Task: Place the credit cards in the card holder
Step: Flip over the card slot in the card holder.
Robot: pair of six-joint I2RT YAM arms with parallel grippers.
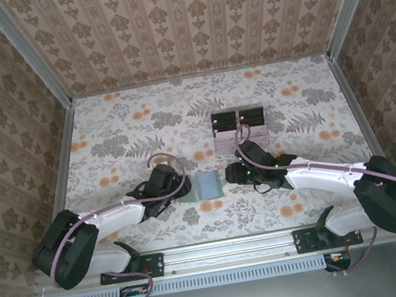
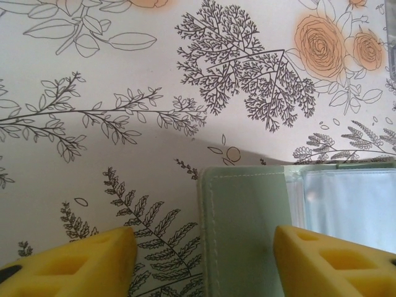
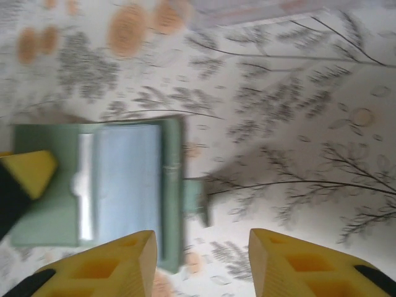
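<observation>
The card holder (image 1: 199, 187) lies flat on the flowered table between my two grippers, a dull-green sleeve. Its clear plastic pockets look pale grey-blue. In the left wrist view my left gripper (image 2: 204, 230) stands open over the holder's stitched left end (image 2: 244, 235). One yellow finger (image 2: 328, 260) is above the holder, the other over bare table. The clear pockets show beyond. In the blurred right wrist view my right gripper (image 3: 201, 234) is open beside the holder's right edge (image 3: 172, 185), nothing between its fingers. No card is seen inside the holder.
A clear tray with black blocks (image 1: 238, 128) stands just behind the right gripper (image 1: 230, 176). Patterned walls close the table on three sides. The left gripper (image 1: 186, 187) is at the holder's left. Its yellow finger (image 3: 28, 173) shows in the right wrist view.
</observation>
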